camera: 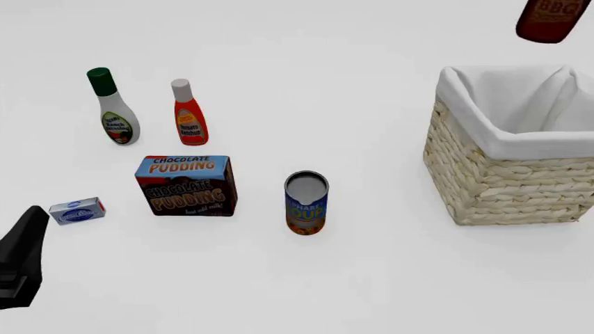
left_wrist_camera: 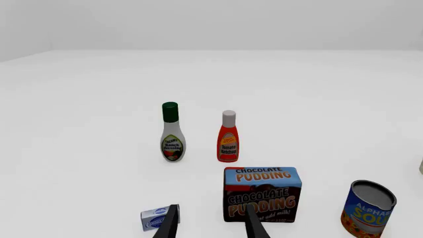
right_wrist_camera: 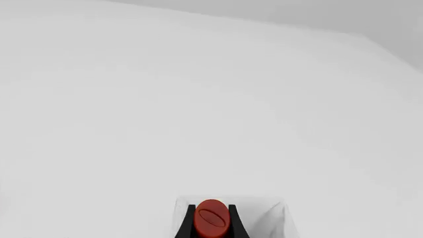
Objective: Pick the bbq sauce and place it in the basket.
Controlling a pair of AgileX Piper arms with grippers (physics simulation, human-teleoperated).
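Left gripper (camera: 23,261) idles nearest, its fingers apart and empty, beside the cream cheese box (camera: 77,211).
Right gripper (right_wrist_camera: 211,225) clamps the bbq sauce (camera: 553,17) high over the basket (camera: 506,177) (seemingly near its far rim); releasing off-centre risks a miss.

bbq sauce (camera: 553,19) above basket (camera: 506,167), far right

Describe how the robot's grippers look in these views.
The left gripper shows two slim, matte black fingers tapering to narrow tips; in the front view it appears as a dark, angular wedge. The right gripper has the same flat black fingers. No cables or markings are visible.
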